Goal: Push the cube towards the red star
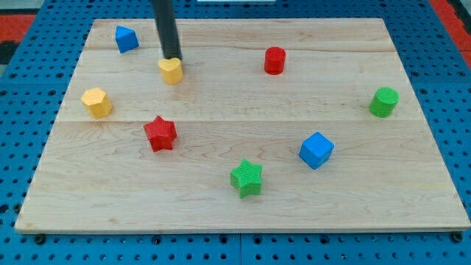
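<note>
My tip (171, 57) is the blunt lower end of a smooth, dark, straight rod that comes in from the view's top. It has nothing to open or close and carries nothing; it sits right at the upper edge of a yellow heart-shaped block (171, 71), and I cannot tell whether it actually touches it.

Below that, toward the view's bottom, lies the red star (160, 133), its sides finely ribbed like printed plastic. To the star's upper left is a yellow hexagonal block (97, 101), and further up in the top left corner a blue block (126, 38) with a slanted, wedge-like top.

The blue cube (316, 149) sits well apart from my tip, on the view's right half, level with or slightly lower than the red star and far from it. Between them, lower down, is a green star (246, 178), also ribbed. A red cylinder (274, 60) stands near the top centre, and a green cylinder (384, 101) near the right edge.

Everything rests on a pale wooden board (221, 210) with visible grain, laid on a blue perforated base (456, 88).
</note>
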Controlling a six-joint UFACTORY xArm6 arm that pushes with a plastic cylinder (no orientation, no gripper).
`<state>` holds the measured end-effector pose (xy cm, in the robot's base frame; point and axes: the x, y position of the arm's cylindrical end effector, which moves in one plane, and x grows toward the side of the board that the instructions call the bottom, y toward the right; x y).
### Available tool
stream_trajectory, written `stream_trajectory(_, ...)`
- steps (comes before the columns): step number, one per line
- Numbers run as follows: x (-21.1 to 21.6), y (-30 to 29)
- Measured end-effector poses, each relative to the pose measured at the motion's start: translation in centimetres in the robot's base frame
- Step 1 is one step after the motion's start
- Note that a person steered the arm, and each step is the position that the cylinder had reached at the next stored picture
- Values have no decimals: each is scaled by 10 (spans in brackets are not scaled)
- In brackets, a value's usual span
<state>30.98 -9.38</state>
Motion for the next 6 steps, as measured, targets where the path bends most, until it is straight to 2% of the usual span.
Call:
stream_trajectory(1, 37, 85)
stream_trajectory(2, 113, 144)
stream_trajectory(3, 109, 241)
stream_trajectory(4, 190, 312)
stream_trajectory(5, 202, 257)
stream_trajectory(6, 177, 162)
